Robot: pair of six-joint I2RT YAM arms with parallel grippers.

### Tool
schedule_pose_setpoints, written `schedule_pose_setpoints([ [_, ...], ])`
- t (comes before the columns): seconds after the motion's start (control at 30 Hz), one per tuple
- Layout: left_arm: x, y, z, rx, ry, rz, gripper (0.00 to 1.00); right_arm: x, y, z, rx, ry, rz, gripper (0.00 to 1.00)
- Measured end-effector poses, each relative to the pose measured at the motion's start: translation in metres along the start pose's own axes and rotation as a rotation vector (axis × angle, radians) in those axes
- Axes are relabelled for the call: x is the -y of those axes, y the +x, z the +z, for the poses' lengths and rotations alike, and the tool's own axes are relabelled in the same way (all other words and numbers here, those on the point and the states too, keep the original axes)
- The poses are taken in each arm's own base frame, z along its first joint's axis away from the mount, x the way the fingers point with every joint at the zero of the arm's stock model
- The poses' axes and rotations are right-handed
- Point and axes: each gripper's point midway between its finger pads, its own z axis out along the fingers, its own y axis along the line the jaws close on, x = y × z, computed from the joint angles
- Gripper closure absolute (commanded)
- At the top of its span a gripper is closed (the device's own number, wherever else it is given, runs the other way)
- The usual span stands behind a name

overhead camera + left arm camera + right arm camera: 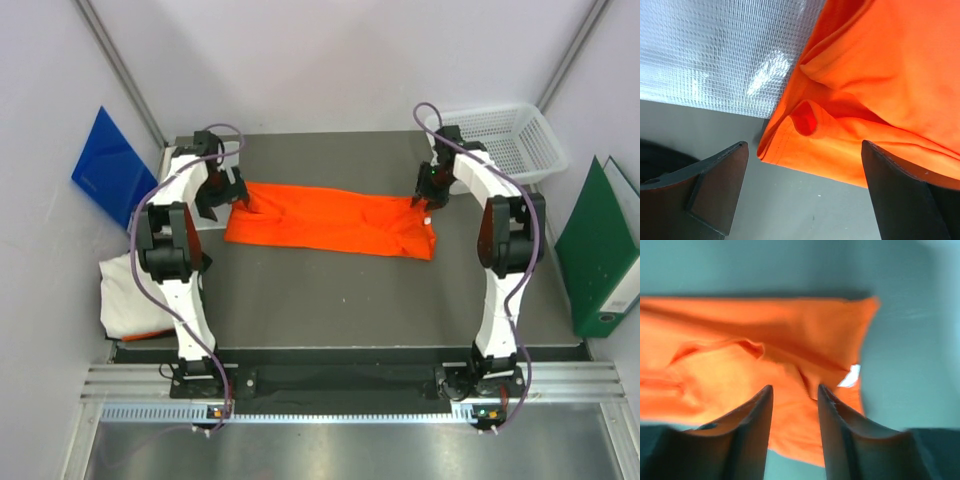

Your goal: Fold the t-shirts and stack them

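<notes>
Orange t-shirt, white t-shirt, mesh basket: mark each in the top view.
orange t-shirt (330,222), top external view, middle of the cloth.
white t-shirt (125,300), top external view, middle of the bunched cloth.
mesh basket (505,145), top external view, bare floor.

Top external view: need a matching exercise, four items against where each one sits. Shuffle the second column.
Items:
1. orange t-shirt
2. white t-shirt
3. mesh basket
4. green binder

Places:
a. far right corner
b. standing by the right wall
c. spread across the middle of the table
d. bunched at the near left edge

Pairs: 1-c, 2-d, 3-a, 4-b
</notes>
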Motion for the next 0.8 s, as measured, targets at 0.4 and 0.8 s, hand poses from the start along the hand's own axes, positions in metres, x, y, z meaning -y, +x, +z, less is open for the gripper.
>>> schedule_pose_setpoints([
  [0.4, 0.026, -0.049, -0.042, 0.213, 0.119, 0.049, 0.01, 0.019, 0.016, -0.103, 0.294, 0.061, 0.111, 0.02],
  [0.8, 0.044, -0.064, 0.045, 0.113, 0.165, 0.017, 0.03, 0.062, 0.161, -0.037, -0.103, 0.075, 0.347, 0.05],
])
